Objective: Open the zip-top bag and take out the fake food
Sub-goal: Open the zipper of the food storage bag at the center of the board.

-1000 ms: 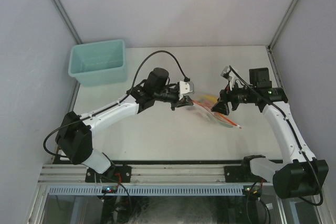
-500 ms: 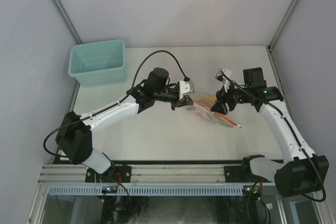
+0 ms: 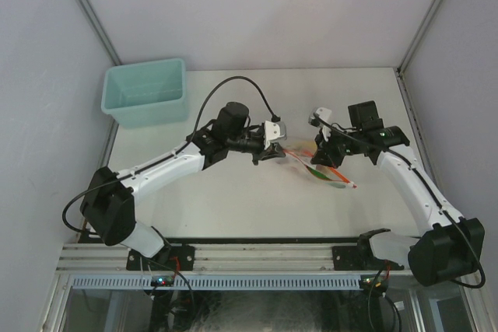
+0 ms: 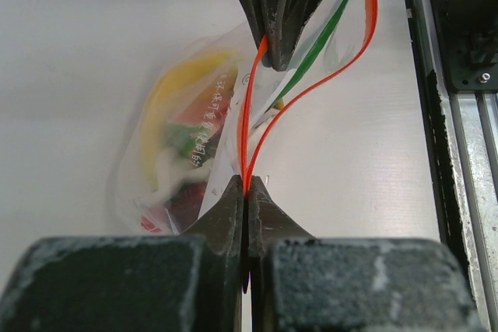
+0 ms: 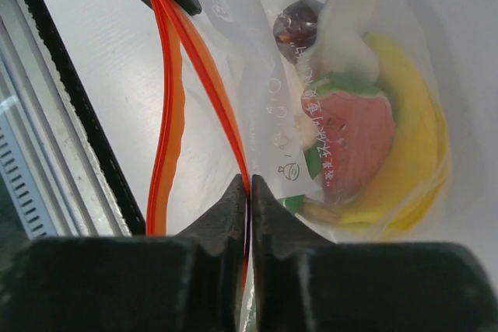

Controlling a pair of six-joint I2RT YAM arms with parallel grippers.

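While the top view only gives the bag (image 3: 325,170) strung between both arms over the table (image 3: 233,200), right of centre, the wrist views show the grips. Left gripper (image 4: 246,188) clamped on the orange zip strip (image 4: 244,126). Right gripper (image 5: 249,186) pinched on one lip, mouth parted. Food (image 5: 354,134) still inside the bag: curved yellow banana, red, green and whitish pieces. Clear crinkly plastic with printed text. Teal bin (image 3: 148,114) at far left.

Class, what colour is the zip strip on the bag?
Red-orange; the zip strip shows best in the right wrist view.
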